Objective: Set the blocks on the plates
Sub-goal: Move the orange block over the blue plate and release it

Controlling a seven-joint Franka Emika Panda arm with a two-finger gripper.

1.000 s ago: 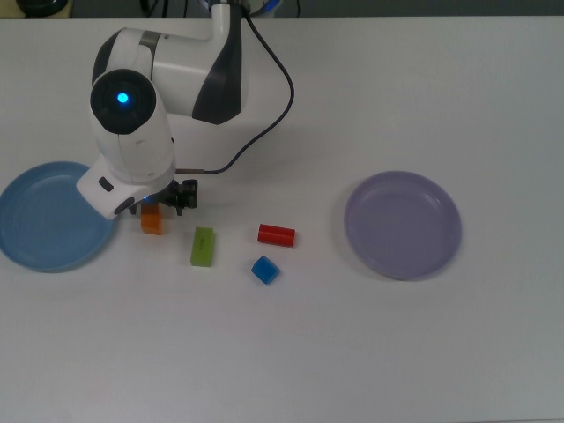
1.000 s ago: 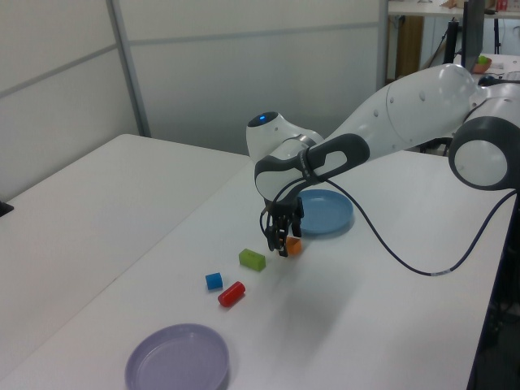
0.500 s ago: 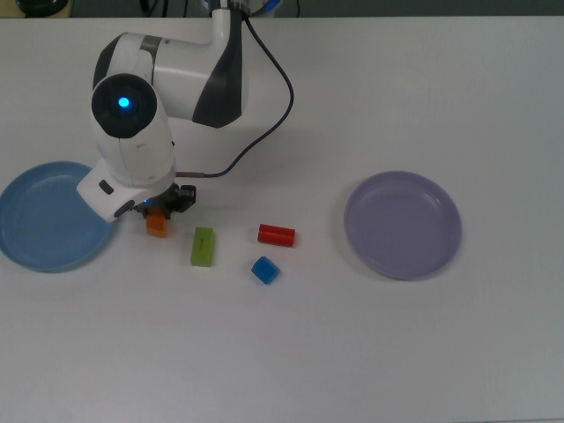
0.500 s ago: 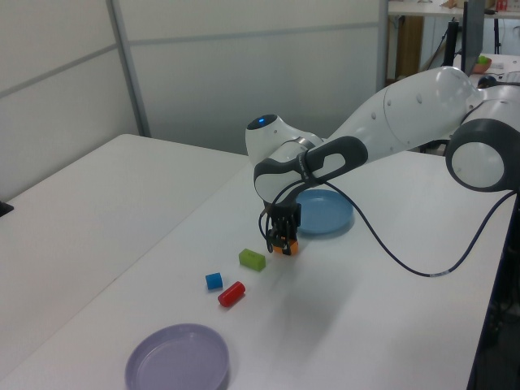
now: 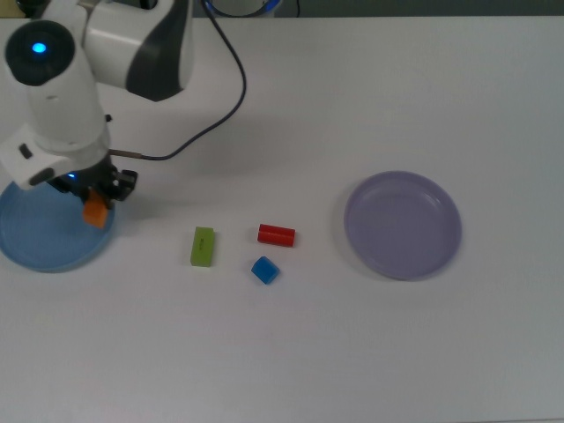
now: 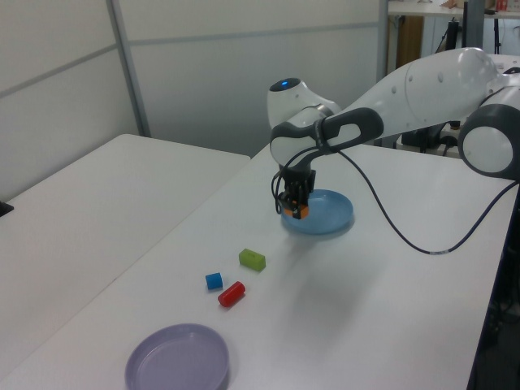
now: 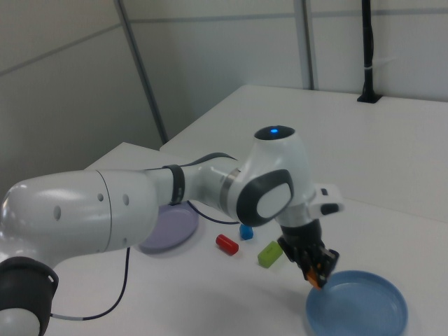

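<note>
orange block above light blue plate

Bare white table is lying open on all sides of the green block, red block and blue cube. The arm is overhanging the blue plate; the purple plate is sitting unobstructed.

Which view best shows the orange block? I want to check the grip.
The left view: the orange block hangs in the tool above the blue plate. The top view hides part under the arm; the right view shows only a sliver.
</note>
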